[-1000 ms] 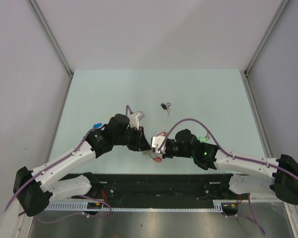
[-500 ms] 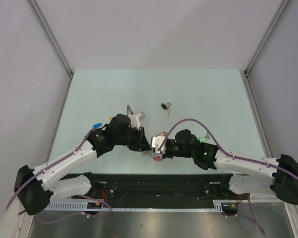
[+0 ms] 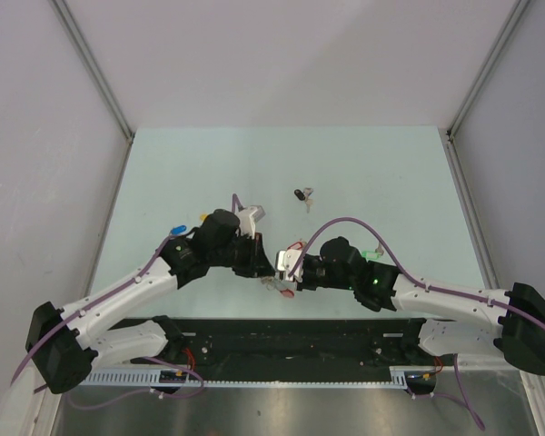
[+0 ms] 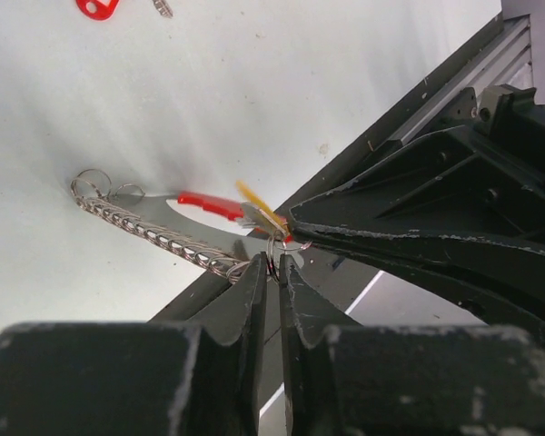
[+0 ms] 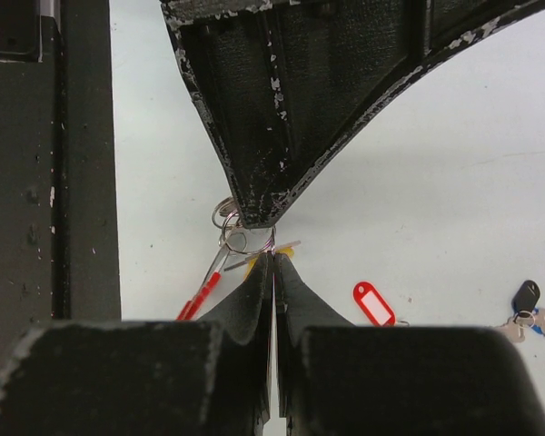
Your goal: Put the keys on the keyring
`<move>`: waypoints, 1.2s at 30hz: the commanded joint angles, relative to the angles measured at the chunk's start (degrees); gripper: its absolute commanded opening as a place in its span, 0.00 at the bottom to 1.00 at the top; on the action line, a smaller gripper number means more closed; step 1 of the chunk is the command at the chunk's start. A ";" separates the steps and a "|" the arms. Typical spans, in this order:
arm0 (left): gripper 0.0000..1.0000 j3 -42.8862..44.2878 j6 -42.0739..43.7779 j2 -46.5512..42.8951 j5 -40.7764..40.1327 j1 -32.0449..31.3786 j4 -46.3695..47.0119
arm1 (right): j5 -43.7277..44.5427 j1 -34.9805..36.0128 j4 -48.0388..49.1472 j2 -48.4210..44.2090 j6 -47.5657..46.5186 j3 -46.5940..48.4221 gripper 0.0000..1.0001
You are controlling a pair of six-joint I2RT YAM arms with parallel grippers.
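From above, the two arms meet at the 6 o'clock edge of the tabletop (image 3: 363,173). The left end effector (image 3: 265,263) and right end effector (image 3: 284,268) are nose to nose over the keyring (image 3: 277,287), which is mostly covered by them. The black-tagged key (image 3: 300,193) lies loose at 12 o'clock from that spot. A blue tag (image 3: 175,229) sits out at 9 o'clock and a green tag (image 3: 372,254) at 3 o'clock, both half hidden by the arms. To my eye no key is on the loop yet, so nearly all the work is left.

In the left wrist view, the keyring hangs from the grippers above the tabletop, with the grey chain running to 10 o'clock and the red band beside it. The left end effector's jaws are a sliver apart, pinching a small wire ring (image 4: 274,260). Whether that ring belongs to the loop or to a key I cannot tell. A yellow tag (image 4: 254,200) pokes out at the tip of the right end effector. The red-tagged key (image 4: 97,7) is cut off at 11 o'clock.

In the right wrist view, the right end effector is pressed together. What it clamps, if anything, is hidden at the tips. The red-tagged and black-tagged keys lie apart at 4 o'clock.
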 commanded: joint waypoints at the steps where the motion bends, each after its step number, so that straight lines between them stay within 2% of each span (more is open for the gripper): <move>1: 0.15 0.40 -0.06 -0.35 -1.05 -0.31 -1.62 | 1.01 0.14 1.57 -1.43 -0.03 0.10 0.00; 3: 0.18 0.23 0.28 -0.35 -1.23 -0.31 -1.80 | 1.01 0.14 1.57 -1.43 -0.03 0.01 0.00; 7: 0.17 0.14 0.73 -0.26 -2.81 -0.31 -1.88 | 0.83 0.23 1.48 -1.78 -0.03 0.10 0.00; 12: 0.00 -0.39 0.90 -0.61 -3.69 -0.31 -0.48 | 0.57 0.32 1.22 -2.05 -0.03 0.10 0.00; 26: 0.00 -1.88 -0.33 -7.46 -9.40 -0.31 6.99 | 0.22 0.76 0.34 -3.01 -0.20 0.10 0.00; 36: 0.00 -4.96 -1.30 -10.19 -10.63 -0.31 11.48 | 0.13 1.02 1.22 -2.49 0.24 0.10 0.00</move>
